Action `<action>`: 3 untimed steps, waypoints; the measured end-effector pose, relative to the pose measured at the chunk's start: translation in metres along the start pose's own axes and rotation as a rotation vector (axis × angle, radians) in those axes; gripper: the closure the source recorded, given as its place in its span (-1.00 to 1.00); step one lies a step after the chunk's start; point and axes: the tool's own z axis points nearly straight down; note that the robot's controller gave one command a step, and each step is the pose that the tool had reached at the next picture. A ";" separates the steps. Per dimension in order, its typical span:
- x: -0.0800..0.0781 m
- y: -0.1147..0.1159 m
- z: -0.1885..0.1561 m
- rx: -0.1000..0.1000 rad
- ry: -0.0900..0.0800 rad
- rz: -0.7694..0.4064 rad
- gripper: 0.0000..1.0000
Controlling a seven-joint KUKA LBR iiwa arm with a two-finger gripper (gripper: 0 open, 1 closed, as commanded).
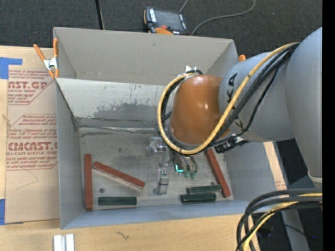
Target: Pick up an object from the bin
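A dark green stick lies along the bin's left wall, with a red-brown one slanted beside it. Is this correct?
Not quite: the camera view shows the stick along the left wall is red-brown, not dark green. The slanted red-brown stick beside it is as you say.

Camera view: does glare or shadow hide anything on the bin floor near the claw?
Camera view: soft highlight on the orange wrist cover, no glare on the bin floor; the arm shades the floor by the claw, yet the dark green bars there read clearly.

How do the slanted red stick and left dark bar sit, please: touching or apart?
Apart. The camera view shows bare bin floor between the slanted stick and the left bar.
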 end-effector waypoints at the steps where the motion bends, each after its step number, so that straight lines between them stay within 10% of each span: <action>1: -0.008 0.065 0.078 -0.001 -0.002 -0.105 -1.00; 2: -0.010 0.063 0.074 -0.001 -0.008 -0.099 1.00; 3: -0.035 0.056 -0.051 0.000 -0.017 -0.289 1.00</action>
